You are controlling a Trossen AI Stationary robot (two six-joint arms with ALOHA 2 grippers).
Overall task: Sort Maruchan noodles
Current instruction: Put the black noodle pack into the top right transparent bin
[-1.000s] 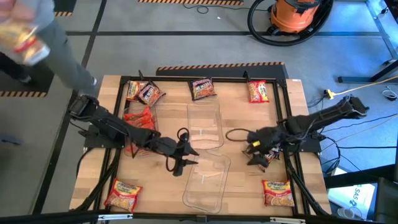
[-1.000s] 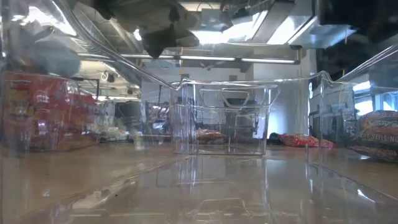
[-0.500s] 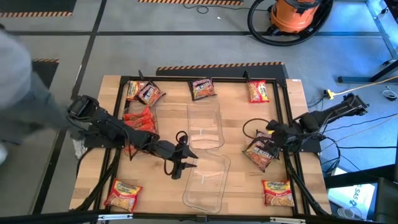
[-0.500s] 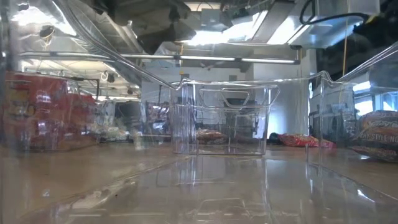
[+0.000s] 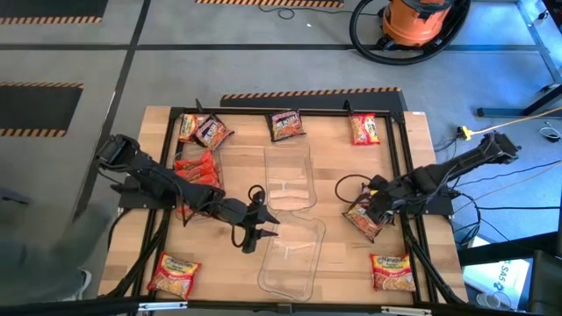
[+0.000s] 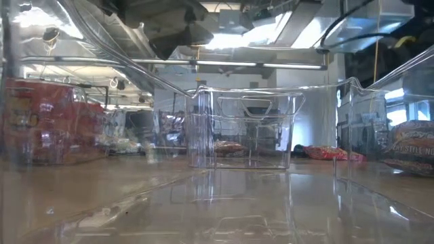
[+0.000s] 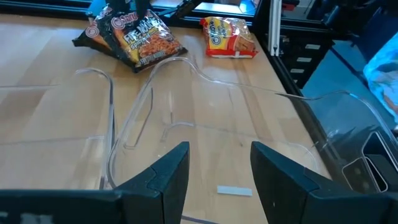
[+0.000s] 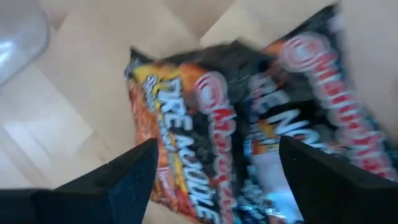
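Two overlapping dark Maruchan packets lie flat on the table's right side. My right gripper is open just above them, one finger on each side in the right wrist view. My left gripper is open and holds nothing, at the left rim of the near clear bin. Other packets lie about: a pair at the far left, red ones beside the left arm, a dark one, and a red-yellow one. My right gripper comes down at the dark packets' far-right part, slanting from the table's right. Whether its open fingers touch the packets cannot be told. The packets lie flat on the table.
A second clear bin lies at the table's middle, far of the near one. Orange-yellow packets lie at the near left corner and near right corner. A black frame runs round the table. In the low view, clear bin walls fill the picture.
My right gripper drew back toward the table's right edge, uncovering the dark packets on the table. It then came back toward them. A person at the table's far left has moved off toward the near left.
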